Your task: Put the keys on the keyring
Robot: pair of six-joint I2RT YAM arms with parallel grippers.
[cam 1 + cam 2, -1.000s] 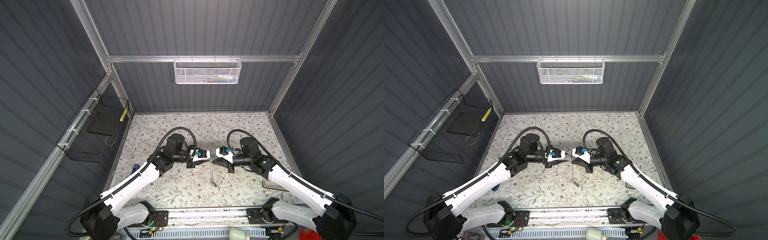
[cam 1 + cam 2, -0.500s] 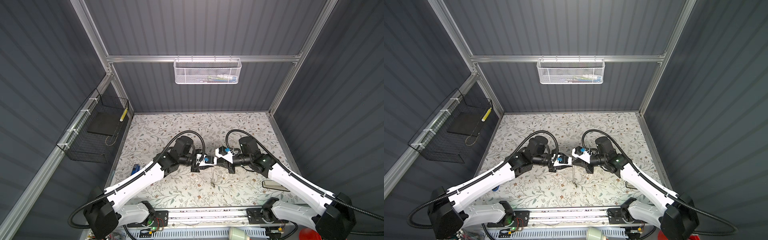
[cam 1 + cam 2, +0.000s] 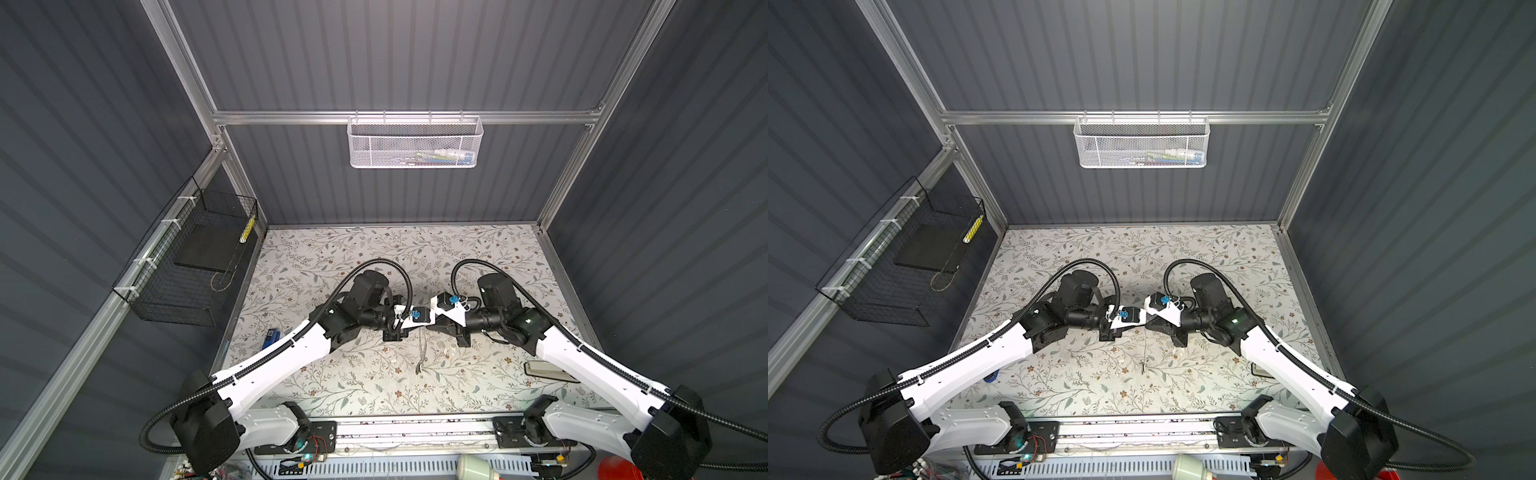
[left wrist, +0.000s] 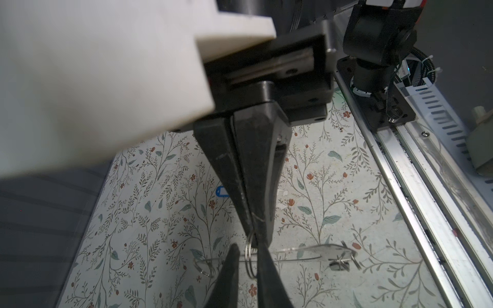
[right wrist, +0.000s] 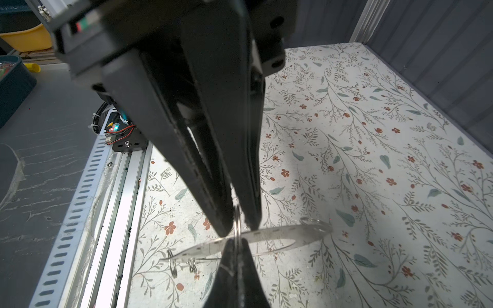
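Midair: right gripper (image 5: 237, 226) pinches split ring (image 5: 237, 216), left gripper (image 4: 248, 250) flanks it — keyring (image 5: 280, 233) dangles.

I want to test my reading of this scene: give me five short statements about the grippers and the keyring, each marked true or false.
1. The left gripper and the right gripper meet tip to tip over the table. True.
2. The right gripper is wide open. False: it is shut on a small wire ring.
3. The keyring is a flat band with small holes. True.
4. The keyring lies flat on the table, far from both grippers. False: it is at their tips, edge-on in both top views.
5. The left gripper holds the blue tag. False: the blue tag lies on the table.
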